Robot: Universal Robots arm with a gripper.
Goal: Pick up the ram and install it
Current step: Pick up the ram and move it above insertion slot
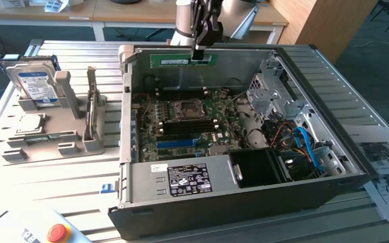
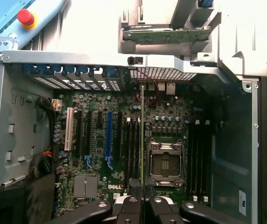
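The ram (image 1: 174, 60) is a long green stick with a white label, held level above the back of the open computer case (image 1: 248, 202). My gripper (image 1: 199, 53) is shut on its right end. Below it lies the motherboard (image 1: 211, 109) with its empty processor socket (image 1: 187, 109) and black memory slots (image 1: 184, 127). In the wrist view the ram (image 2: 142, 135) shows edge-on as a thin line running out from my gripper (image 2: 142, 198), over the black slots (image 2: 132, 140) beside the socket (image 2: 166, 161).
A grey holder (image 1: 46, 136) on the exterior view's left carries a hard drive (image 1: 36, 83), a square silver chip (image 1: 31, 123) and an upright card (image 1: 93, 109). A red stop button (image 1: 58, 233) sits at the front. Papers (image 1: 384, 162) lie on the exterior view's right. Drive cage (image 1: 272, 88) and cables (image 1: 309, 147) crowd the case.
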